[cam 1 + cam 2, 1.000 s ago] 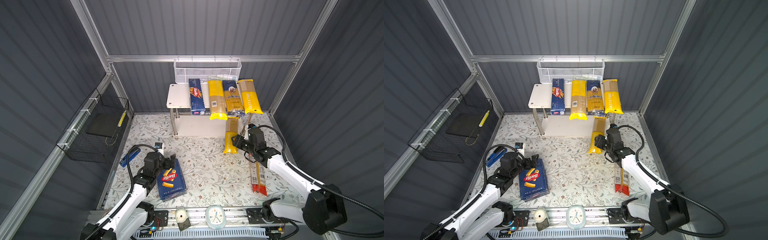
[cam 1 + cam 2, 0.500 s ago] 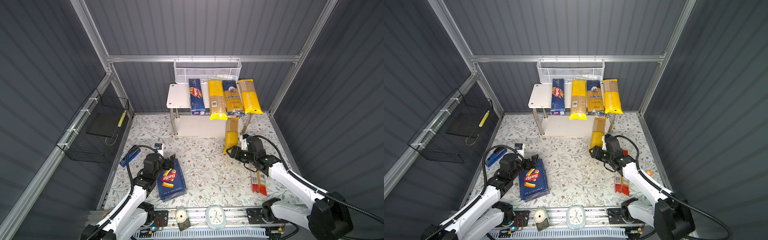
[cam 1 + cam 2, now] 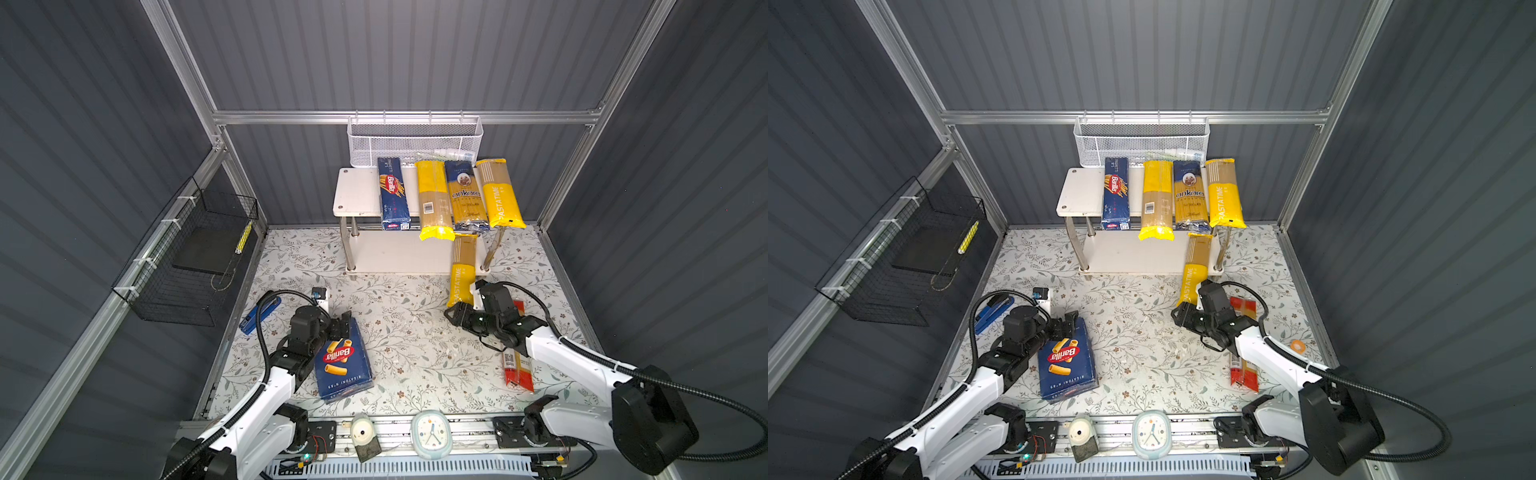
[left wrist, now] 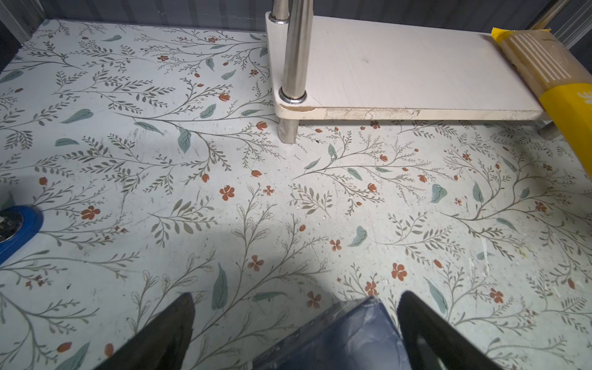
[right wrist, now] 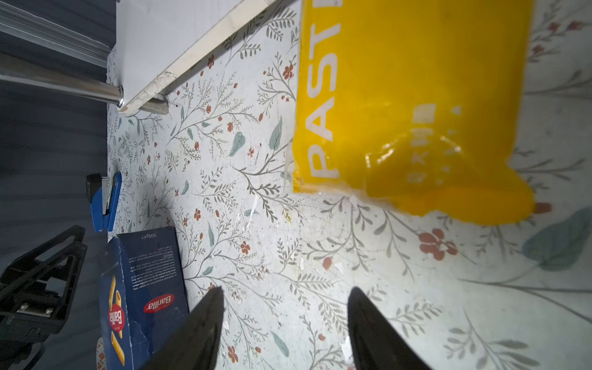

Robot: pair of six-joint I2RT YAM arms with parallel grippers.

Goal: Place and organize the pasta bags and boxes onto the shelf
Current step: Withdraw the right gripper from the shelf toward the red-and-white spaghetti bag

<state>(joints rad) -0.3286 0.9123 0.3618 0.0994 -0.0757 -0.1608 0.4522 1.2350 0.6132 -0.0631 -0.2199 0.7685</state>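
The white shelf (image 3: pixel 357 191) carries four packs on its top board: the narrow Barilla box (image 3: pixel 392 195), a plain yellow bag (image 3: pixel 434 199), the blue ankara bag (image 3: pixel 465 195) and a PASTATIME bag (image 3: pixel 498 195). Another PASTATIME bag (image 3: pixel 462 270) slopes from the lower board to the floor. My right gripper (image 3: pixel 451 314) is open and empty just in front of that bag's lower end (image 5: pixel 400 112). A red bag (image 3: pixel 517 370) lies under the right arm. My left gripper (image 3: pixel 344 326) is open, and the far corner (image 4: pixel 352 330) of the wide Barilla box (image 3: pixel 343 365) sits below its jaws.
A blue stapler (image 3: pixel 260 314) lies left of the wide box. A white mesh basket (image 3: pixel 415 141) hangs behind the shelf and a black wire basket (image 3: pixel 187 266) on the left wall. A clock (image 3: pixel 431 432) sits on the front rail.
My right gripper has drawn back from the sloping PASTATIME bag toward the front, with its jaws a little wider. The bag stays where it was. The left arm has not moved.
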